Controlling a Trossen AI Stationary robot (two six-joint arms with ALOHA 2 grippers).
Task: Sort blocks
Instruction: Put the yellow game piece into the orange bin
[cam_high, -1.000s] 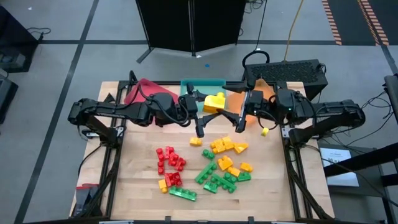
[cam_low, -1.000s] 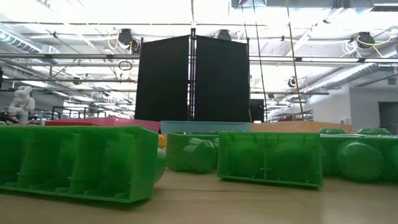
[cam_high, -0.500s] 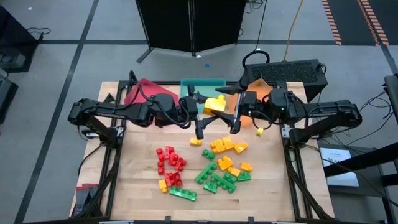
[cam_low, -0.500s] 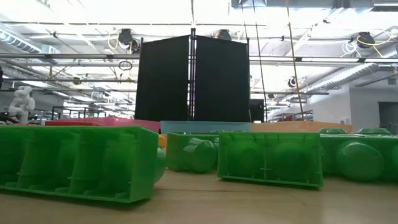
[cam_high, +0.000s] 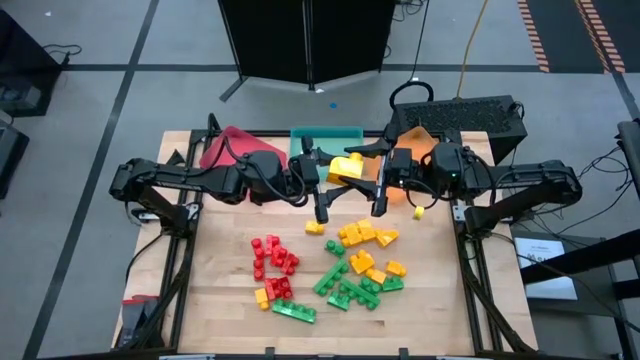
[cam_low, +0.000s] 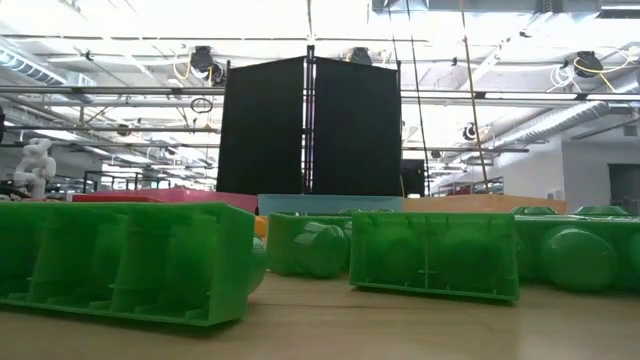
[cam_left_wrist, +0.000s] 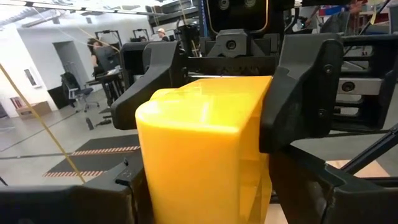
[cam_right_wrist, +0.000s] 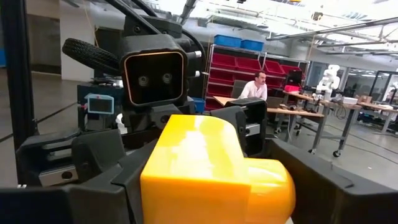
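My left gripper (cam_high: 333, 176) is shut on a large yellow block (cam_high: 347, 167), held up over the table in front of the teal tray (cam_high: 325, 133). The block fills the left wrist view (cam_left_wrist: 199, 143) and the right wrist view (cam_right_wrist: 205, 168). My right gripper (cam_high: 370, 176) is at the block too. It faces the left gripper, with one finger on each side of the block's right end. Several small red, green and yellow blocks (cam_high: 330, 265) lie in a heap on the table nearer the front. Green blocks (cam_low: 430, 255) fill the low view. My left gripper pinches the yellow block's two opposite sides (cam_left_wrist: 146, 180) between its two fingers. The fingers lie level and come from the table's left. The block is lifted clear of the table. My right gripper's fingers (cam_left_wrist: 305, 87) stand close against the block's far end; I cannot tell whether they touch it.
A red tray (cam_high: 225, 145), the teal tray and an orange tray (cam_high: 428, 140) stand in a row along the table's far edge. One small yellow tag hangs from the right arm. A black keyboard (cam_high: 465, 115) lies behind the orange tray.
My right gripper has moved toward the table's left, up to the yellow block. Its fingers now stand on either side of the block's right end. My left gripper has kept the block in place.
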